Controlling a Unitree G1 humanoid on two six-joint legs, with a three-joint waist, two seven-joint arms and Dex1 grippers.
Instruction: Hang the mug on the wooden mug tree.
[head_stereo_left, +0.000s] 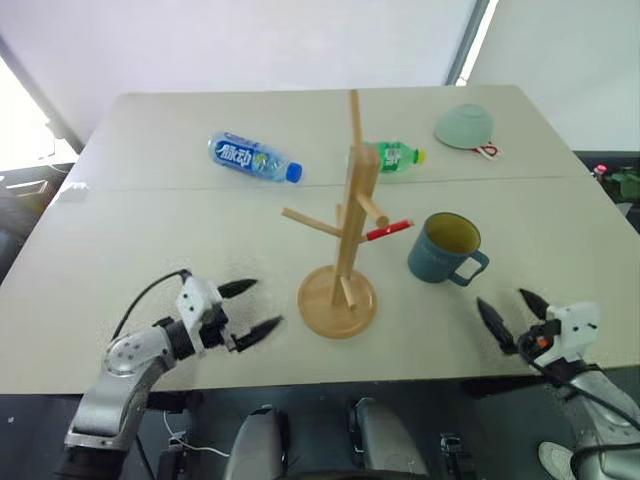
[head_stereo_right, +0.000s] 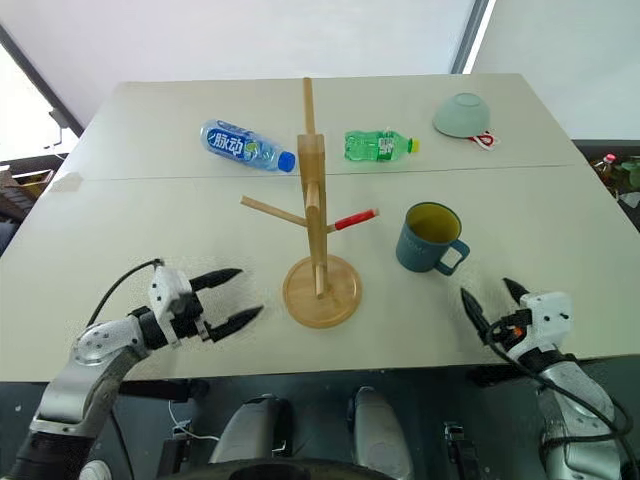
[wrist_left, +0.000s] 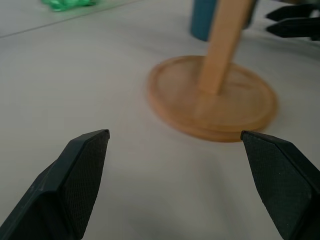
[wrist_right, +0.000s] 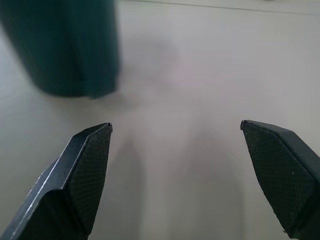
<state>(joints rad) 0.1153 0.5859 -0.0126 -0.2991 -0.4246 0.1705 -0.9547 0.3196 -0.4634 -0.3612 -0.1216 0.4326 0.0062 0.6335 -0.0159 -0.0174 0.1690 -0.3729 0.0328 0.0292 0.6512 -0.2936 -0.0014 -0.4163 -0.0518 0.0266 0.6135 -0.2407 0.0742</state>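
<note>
The blue-grey mug (head_stereo_left: 443, 249) stands upright on the table, yellowish inside, its handle toward the near right. Just left of it rises the wooden mug tree (head_stereo_left: 345, 250) on its round base (wrist_left: 212, 102), with a red-tipped peg pointing at the mug. My left gripper (head_stereo_left: 255, 308) is open above the table, left of the base, its fingers aimed at it. My right gripper (head_stereo_left: 511, 313) is open near the front edge, a short way in front of the mug (wrist_right: 62, 45), holding nothing.
A blue-labelled water bottle (head_stereo_left: 252, 158) and a green bottle (head_stereo_left: 393, 156) lie at the back of the white table (head_stereo_left: 150, 250). A pale green bowl (head_stereo_left: 463, 126) sits upside down at the far right. The table's front edge runs just under both grippers.
</note>
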